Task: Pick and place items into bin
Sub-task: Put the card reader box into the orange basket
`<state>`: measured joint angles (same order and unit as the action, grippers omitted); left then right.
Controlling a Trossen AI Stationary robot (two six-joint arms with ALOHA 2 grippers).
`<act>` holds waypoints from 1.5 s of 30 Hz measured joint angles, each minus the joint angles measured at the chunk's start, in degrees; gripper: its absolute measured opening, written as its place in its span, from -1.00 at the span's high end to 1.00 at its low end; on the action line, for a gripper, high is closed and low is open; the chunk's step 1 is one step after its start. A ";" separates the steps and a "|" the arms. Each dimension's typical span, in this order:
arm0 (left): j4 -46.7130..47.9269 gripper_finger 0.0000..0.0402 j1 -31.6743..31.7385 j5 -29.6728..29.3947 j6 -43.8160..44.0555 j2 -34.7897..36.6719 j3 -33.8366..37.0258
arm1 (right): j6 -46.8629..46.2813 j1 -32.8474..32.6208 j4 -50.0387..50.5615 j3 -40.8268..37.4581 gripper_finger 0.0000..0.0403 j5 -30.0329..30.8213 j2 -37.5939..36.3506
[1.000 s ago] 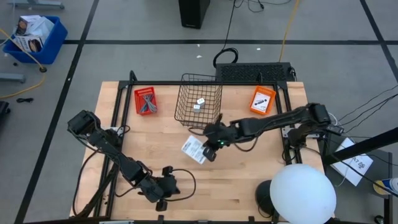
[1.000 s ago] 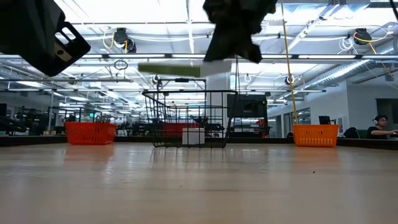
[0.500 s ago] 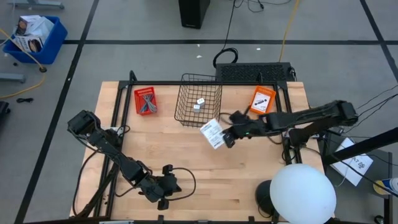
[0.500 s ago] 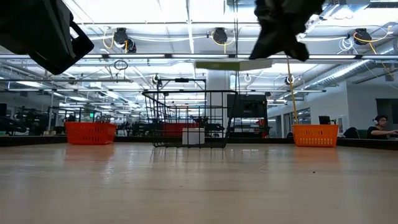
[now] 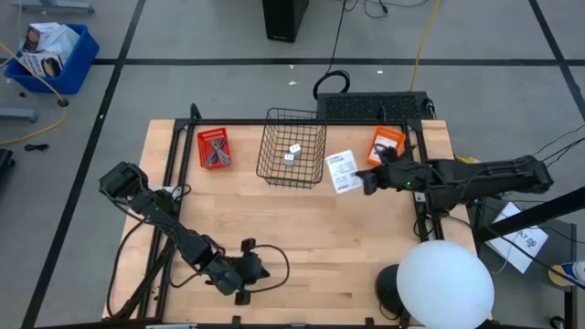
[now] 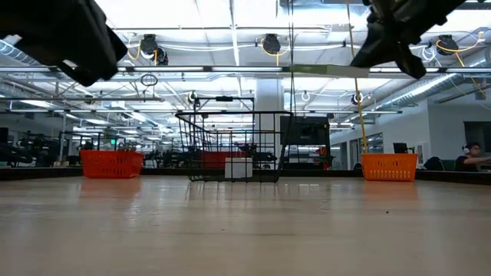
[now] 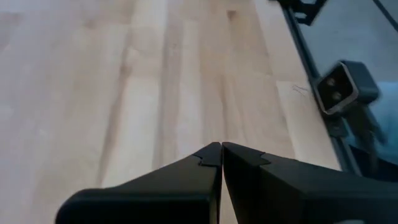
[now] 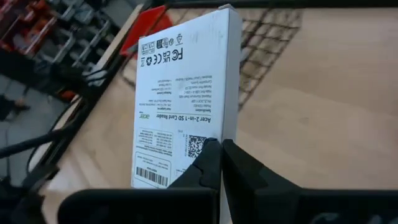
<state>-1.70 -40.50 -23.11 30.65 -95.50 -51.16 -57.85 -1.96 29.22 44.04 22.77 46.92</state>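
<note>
A white printed packet point(image 5: 343, 171) hangs above the table just right of the black wire basket point(image 5: 292, 155), and my right gripper point(image 5: 364, 180) is shut on it. In the right wrist view the packet point(image 8: 186, 93) shows its label face. In the low view it shows edge-on and level point(image 6: 326, 71), higher than the basket's rim. Two small white cubes point(image 5: 292, 153) lie on the basket floor. My left gripper point(image 5: 249, 271) waits shut near the table's front edge, holding nothing point(image 7: 221, 152). My right gripper pinches the packet between its two fingers at the corner of the end nearest the arm point(image 8: 214, 138). The fingers point(image 8: 205, 165) come from the table's right side, slanting slightly down. The packet lies flat and level, lifted clear of the table.
A red bin point(image 5: 214, 148) stands left of the basket and an orange bin point(image 5: 386, 146) right of it, both at the far edge. A black frame rail point(image 5: 302, 122) runs along the back. Bare wood point(image 5: 329, 238) fills the table's middle and front.
My right gripper has carried the packet from in front of the basket toward the table's right and far edge, to a spot beside the basket's right side. Its wrist has rolled, and the packet has turned about while staying lifted and level.
</note>
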 joint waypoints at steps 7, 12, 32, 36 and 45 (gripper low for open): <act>0.09 0.92 1.06 -4.77 -1.67 0.00 0.00 | -2.35 4.90 7.89 -1.89 1.00 1.45 -7.61; 0.11 0.92 4.23 -4.98 -2.56 0.00 0.00 | -4.78 9.12 15.62 -1.91 1.00 3.54 -11.91; 0.14 0.92 9.41 -1.25 -5.70 0.00 0.00 | -8.36 30.69 25.93 -1.96 1.00 5.79 -13.92; 0.14 0.92 9.56 -1.29 -7.06 0.00 0.00 | -6.48 36.28 23.64 -3.62 1.00 3.33 -12.02; 0.18 0.92 9.74 -1.27 -9.55 0.00 0.00 | -1.22 46.52 6.52 -13.22 1.00 -6.60 -7.38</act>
<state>-1.52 -30.76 -24.38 21.10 -95.50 -51.16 -59.07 44.56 35.74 30.82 16.16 39.54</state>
